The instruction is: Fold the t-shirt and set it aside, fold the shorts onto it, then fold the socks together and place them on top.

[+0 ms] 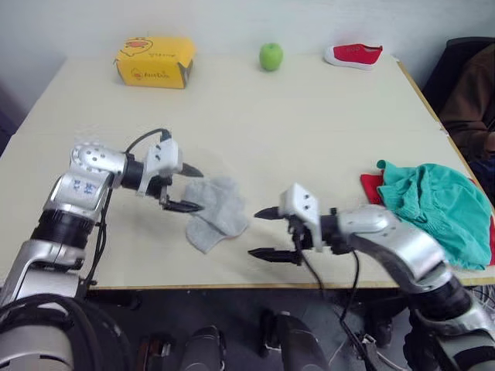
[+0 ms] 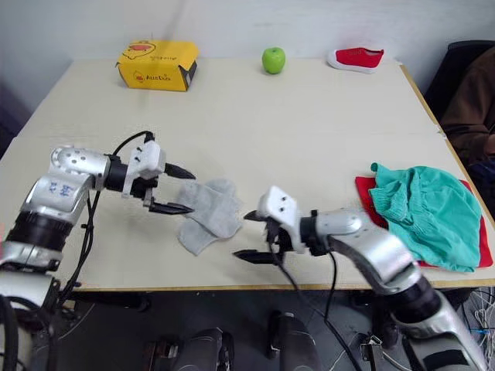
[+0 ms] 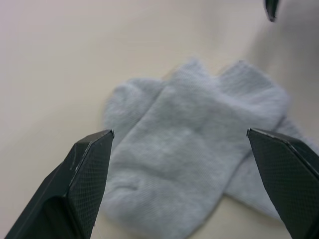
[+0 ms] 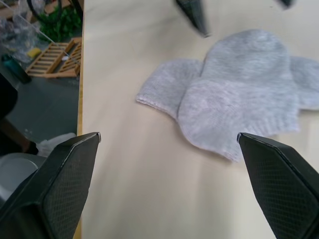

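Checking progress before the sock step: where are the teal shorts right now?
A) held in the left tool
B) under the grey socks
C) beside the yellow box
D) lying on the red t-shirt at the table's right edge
D: the shorts lie bunched on the t-shirt, red showing underneath at the table's right edge.

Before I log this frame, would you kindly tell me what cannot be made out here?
- The t-shirt: mostly hidden under the shorts in the eye views, so its fold is unreadable.
- The socks: overlapping in the left wrist view; the lower one's outline is hidden.
- The yellow box: print too small to read.
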Controlling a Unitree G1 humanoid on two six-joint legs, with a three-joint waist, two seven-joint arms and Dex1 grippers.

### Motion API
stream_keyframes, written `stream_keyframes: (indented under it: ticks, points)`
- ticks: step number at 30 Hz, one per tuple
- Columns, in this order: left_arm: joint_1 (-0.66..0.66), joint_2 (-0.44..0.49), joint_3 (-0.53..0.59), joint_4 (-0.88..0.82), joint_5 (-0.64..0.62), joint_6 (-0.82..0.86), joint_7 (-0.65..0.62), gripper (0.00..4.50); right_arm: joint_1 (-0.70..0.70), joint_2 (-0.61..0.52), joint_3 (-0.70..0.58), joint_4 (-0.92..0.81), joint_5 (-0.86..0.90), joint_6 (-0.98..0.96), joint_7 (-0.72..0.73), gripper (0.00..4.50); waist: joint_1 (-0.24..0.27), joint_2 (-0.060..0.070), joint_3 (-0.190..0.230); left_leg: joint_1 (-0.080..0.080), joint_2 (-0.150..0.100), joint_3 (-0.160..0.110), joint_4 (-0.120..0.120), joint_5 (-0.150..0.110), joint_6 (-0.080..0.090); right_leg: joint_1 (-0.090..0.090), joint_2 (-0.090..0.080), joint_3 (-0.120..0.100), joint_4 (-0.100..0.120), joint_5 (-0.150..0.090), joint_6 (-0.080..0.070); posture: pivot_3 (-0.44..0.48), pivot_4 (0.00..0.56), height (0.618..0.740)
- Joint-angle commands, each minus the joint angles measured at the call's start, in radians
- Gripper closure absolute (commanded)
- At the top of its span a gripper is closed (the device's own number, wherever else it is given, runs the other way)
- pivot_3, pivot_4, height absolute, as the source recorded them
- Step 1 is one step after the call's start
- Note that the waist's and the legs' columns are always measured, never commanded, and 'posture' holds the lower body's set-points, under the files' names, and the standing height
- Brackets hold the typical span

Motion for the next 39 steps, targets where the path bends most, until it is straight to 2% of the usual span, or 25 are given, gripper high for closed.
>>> stream_keyframes:
  ticks: [1,6,13,14,19,26,27,28,34,36,39]
  points:
    - [-0.104,-0.060,0.012,0.205,0.064,-0.065,0.009,0.02,-0.026,0.078,0.028,0.060,-0.106,-0.096,-0.055,0.00,0.000,-0.001,-0.001,0.000,0.000,0.000,0.000,0.000,0.000,0.000,0.000,-0.001,0.000,0.000,0.000,0.000,0.150,0.740]
    - [-0.202,-0.170,0.012,0.409,0.138,-0.142,0.052,0.02,-0.032,0.142,0.118,0.160,-0.268,-0.268,-0.054,0.00,0.000,-0.001,-0.001,-0.006,0.000,-0.004,0.006,0.000,0.001,0.000,-0.001,-0.005,0.000,0.000,0.001,0.000,0.150,0.740]
    - [-0.267,-0.261,0.016,0.573,0.230,-0.200,0.154,0.02,-0.045,0.211,0.204,0.340,-0.464,-0.471,-0.070,0.00,-0.012,-0.001,-0.001,-0.007,0.000,-0.006,0.009,-0.001,0.002,0.000,-0.001,-0.006,0.001,0.001,0.002,0.000,0.150,0.740]
    - [-0.272,-0.269,0.021,0.587,0.236,-0.196,0.161,0.41,-0.046,0.217,0.209,0.365,-0.485,-0.493,-0.073,0.40,-0.015,-0.002,-0.001,-0.006,0.000,-0.006,0.009,-0.001,0.002,0.000,-0.002,-0.006,0.001,0.001,0.002,0.000,0.150,0.740]
    - [-0.266,-0.285,-0.004,0.629,0.303,-0.194,0.164,1.85,-0.057,0.236,0.208,0.443,-0.574,-0.563,-0.103,1.93,-0.022,-0.002,-0.001,-0.005,0.000,-0.005,0.009,-0.001,0.002,0.000,-0.001,-0.005,0.004,0.001,0.002,0.000,0.150,0.740]
    - [-0.243,-0.287,-0.008,0.641,0.342,-0.183,0.153,4.21,-0.061,0.246,0.166,0.439,-0.568,-0.553,-0.080,4.41,-0.020,-0.002,-0.002,-0.004,0.000,-0.005,0.013,0.000,0.001,0.001,-0.002,-0.004,0.007,0.001,0.002,0.000,0.150,0.740]
    - [-0.240,-0.284,-0.007,0.640,0.343,-0.177,0.147,4.45,-0.063,0.245,0.156,0.435,-0.563,-0.549,-0.072,4.50,-0.020,-0.003,-0.002,-0.004,0.000,-0.006,0.013,0.000,0.001,0.001,-0.002,-0.004,0.008,0.001,0.002,0.000,0.150,0.740]
    - [-0.238,-0.278,-0.005,0.636,0.341,-0.166,0.135,4.48,-0.065,0.241,0.144,0.429,-0.554,-0.546,-0.059,4.50,-0.020,-0.003,-0.002,-0.004,0.000,-0.006,0.013,0.000,0.001,0.001,-0.003,-0.004,0.008,0.001,0.002,0.000,0.150,0.740]
    - [-0.205,-0.217,0.022,0.529,0.303,-0.025,0.026,4.48,-0.091,0.178,0.073,0.381,-0.449,-0.575,0.109,4.50,-0.023,-0.003,-0.002,-0.005,0.000,-0.005,0.013,-0.001,0.001,0.001,-0.002,-0.004,0.007,0.001,0.002,0.000,0.150,0.740]
    - [-0.157,-0.185,0.035,0.394,0.276,0.102,-0.023,4.48,-0.104,0.137,0.052,0.375,-0.400,-0.621,0.199,4.50,-0.028,-0.003,-0.002,-0.005,0.001,-0.005,0.013,-0.001,0.001,0.001,-0.002,-0.005,0.007,0.001,0.001,0.000,0.150,0.740]
    - [-0.004,-0.119,0.068,0.006,0.201,0.394,-0.070,4.48,-0.127,0.078,0.026,0.405,-0.340,-0.703,0.330,4.50,-0.039,-0.002,-0.002,-0.005,0.001,-0.006,0.012,-0.001,0.001,0.001,-0.001,-0.005,0.007,0.001,0.001,0.000,0.150,0.740]
